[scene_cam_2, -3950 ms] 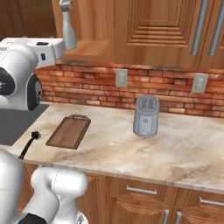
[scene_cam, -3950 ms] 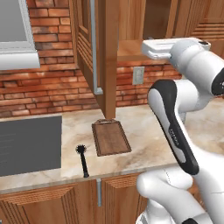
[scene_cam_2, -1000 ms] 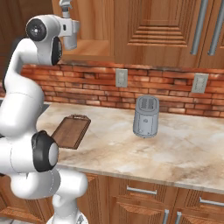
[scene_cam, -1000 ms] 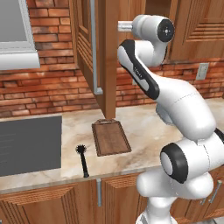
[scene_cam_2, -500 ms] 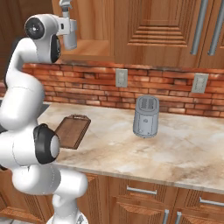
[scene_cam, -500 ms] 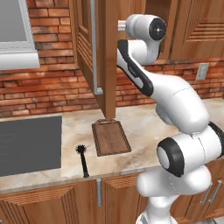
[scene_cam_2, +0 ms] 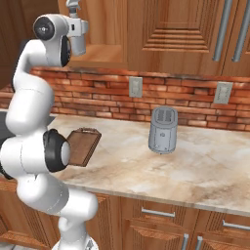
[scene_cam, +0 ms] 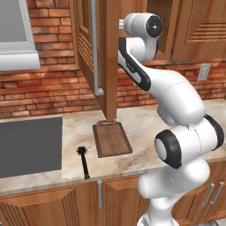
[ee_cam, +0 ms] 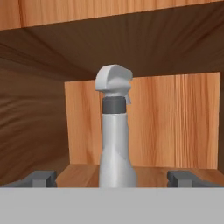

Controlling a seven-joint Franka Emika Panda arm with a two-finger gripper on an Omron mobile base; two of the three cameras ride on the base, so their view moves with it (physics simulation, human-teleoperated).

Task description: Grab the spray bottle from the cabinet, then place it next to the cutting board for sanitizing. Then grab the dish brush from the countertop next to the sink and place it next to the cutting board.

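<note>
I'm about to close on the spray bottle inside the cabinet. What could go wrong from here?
1. The spray bottle stands upright and tall between the open gripper; a slightly off-centre close could tip it over on the shelf.
2. The open cabinet door hangs right beside the arm; pulling back could clip it.
3. The dish brush lies close to the countertop's front edge by the cutting board; a careless drop-off could knock it off.

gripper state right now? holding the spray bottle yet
Gripper: open, holding nothing; the spray bottle stands upright between its fingertips in the cabinet.
</note>
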